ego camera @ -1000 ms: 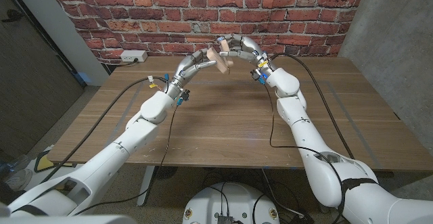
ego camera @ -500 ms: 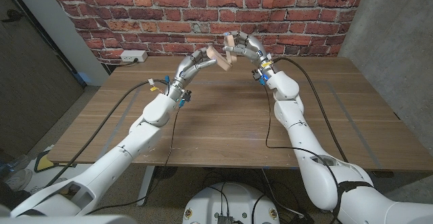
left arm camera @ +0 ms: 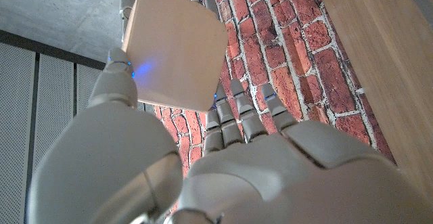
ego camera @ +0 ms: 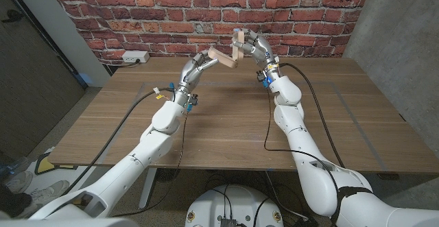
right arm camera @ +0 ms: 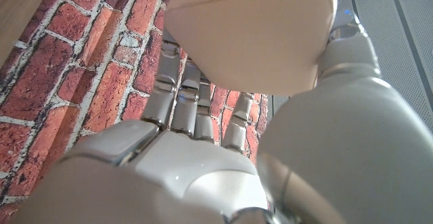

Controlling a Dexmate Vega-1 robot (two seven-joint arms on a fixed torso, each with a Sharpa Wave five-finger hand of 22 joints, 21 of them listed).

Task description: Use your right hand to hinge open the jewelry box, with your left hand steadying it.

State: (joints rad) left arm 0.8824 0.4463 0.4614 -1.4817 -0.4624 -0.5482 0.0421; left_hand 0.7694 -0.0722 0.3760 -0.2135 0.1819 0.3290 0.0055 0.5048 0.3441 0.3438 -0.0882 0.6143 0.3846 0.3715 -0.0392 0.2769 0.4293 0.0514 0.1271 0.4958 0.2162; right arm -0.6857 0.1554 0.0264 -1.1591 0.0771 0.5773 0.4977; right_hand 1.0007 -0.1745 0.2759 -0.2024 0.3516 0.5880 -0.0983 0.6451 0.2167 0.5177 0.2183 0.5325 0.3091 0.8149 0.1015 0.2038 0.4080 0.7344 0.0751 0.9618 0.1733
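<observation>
Brick wall (ego camera: 171, 11) behind, wooden table (ego camera: 226, 124) below; white power strip (ego camera: 135, 57) at the wall, about ten o'clock of the table.

Item: jewelry box (ego camera: 226, 54), pale wood, held in the air over the table's far edge at twelve o'clock, well clear of the surface. I see the base lying near level and the lid standing up from it at the right end, so I judge the hinge already well open.

Left hand (ego camera: 197, 66): fingers wrapped on the base from the nine o'clock side; the left wrist view shows the flat underside (left arm camera: 176, 45) with fingertips at its edges.

Right hand (ego camera: 252, 47): fingers closed on the lid from the three o'clock side; the right wrist view shows a rounded wooden face (right arm camera: 254, 31) against them.

Handling, my judgement: light, rigid, smooth-faced and so liable to slip; the hinge is the weak point. I would grip by the edges, lid at its free rim, and avoid forcing it past its stop.
</observation>
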